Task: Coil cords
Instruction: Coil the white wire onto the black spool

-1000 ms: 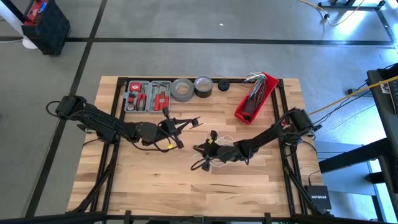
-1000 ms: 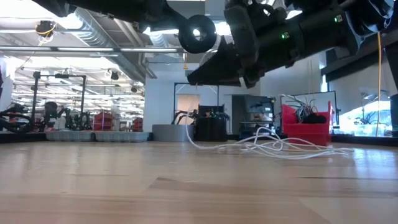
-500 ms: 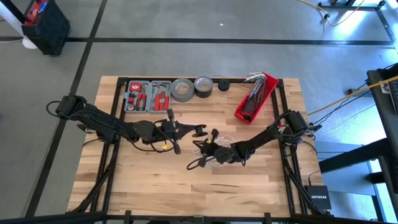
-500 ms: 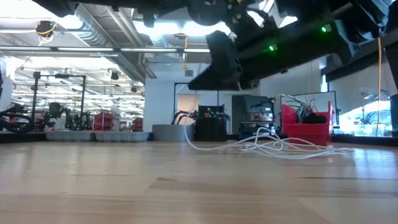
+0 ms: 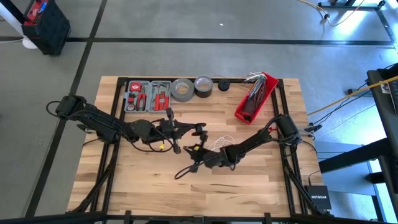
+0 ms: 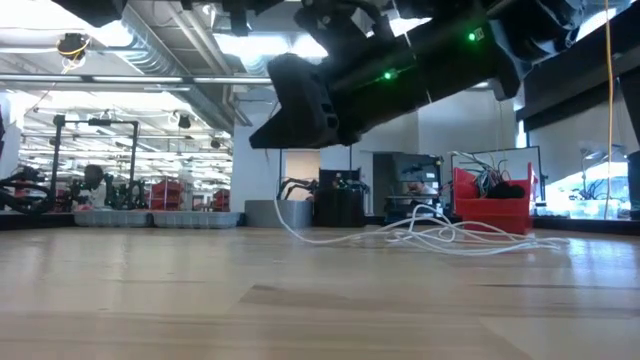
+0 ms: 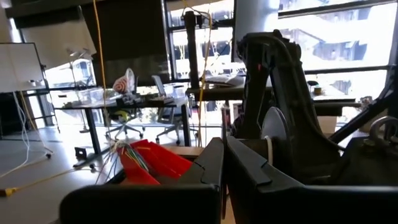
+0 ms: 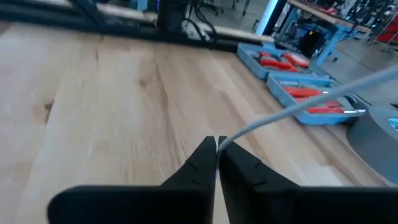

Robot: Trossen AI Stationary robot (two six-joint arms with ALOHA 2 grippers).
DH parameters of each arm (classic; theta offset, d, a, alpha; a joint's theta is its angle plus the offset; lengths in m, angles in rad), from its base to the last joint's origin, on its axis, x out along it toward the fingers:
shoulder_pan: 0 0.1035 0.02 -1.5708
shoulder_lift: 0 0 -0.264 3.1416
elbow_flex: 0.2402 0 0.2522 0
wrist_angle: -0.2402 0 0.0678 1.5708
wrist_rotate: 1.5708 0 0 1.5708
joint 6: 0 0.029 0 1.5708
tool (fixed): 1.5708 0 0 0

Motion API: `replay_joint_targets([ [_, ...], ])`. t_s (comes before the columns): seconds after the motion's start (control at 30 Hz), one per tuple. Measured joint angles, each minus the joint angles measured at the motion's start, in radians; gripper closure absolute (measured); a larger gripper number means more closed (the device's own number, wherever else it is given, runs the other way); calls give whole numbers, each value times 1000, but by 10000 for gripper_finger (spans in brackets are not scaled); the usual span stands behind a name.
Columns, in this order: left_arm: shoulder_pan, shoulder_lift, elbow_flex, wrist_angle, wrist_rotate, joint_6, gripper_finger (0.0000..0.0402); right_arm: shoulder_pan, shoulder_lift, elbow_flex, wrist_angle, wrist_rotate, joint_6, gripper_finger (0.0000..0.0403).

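Observation:
A long white cord (image 5: pixel 219 143) lies in loose loops (image 6: pixel 440 238) at the table's middle right. My left gripper (image 5: pixel 200 129) hangs shut above the table's middle. A small round black puck (image 7: pixel 277 127) sits at its fingertips. My right gripper (image 5: pixel 179 173) reaches from the right toward the near left. It is shut on a stretch of the cord (image 8: pixel 267 118) and held above the wood (image 6: pixel 255 140). From there the cord drops to the table (image 6: pixel 280 215). My left gripper (image 7: pixel 222 149) is shut at the cord's puck end. The puck and a short white piece of cord (image 7: pixel 268 152) show just beside the fingertips, clear of the table. My own fingers hide the exact place of contact. My right gripper (image 8: pixel 217 144) pinches a single strand of the white cord (image 8: pixel 229 140) between its two fingertips. The fingers lie nearly level, coming from the table's right. The cord runs away from the tips in a curve.
At the far edge stand a grey tray of red tools (image 5: pixel 147 96), a grey tape roll (image 5: pixel 182 89), a black tape roll (image 5: pixel 203 85) and a small black disc (image 5: pixel 224 85). A red bin of cables (image 5: pixel 255 96) stands far right. Bare wood lies near left.
My right gripper has gone toward the table's left and a little toward its near edge. It has rolled slightly and kept the cord between its fingers. The cord's rising part has moved left with it. My left gripper has rolled and tipped up in place, still shut.

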Motion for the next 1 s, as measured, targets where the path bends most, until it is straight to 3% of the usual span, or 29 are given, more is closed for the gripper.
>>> replay_joint_targets([
  [0.43,-3,-18,0,-60,-2,25,400,127,-249,10,-530,7,99,260],
  [0.8,-10,-51,0,-143,0,75,400,333,-507,10,-762,-84,158,253],
  [1.0,-9,-56,0,-119,-2,67,400,337,-485,3,-719,53,178,254],
])
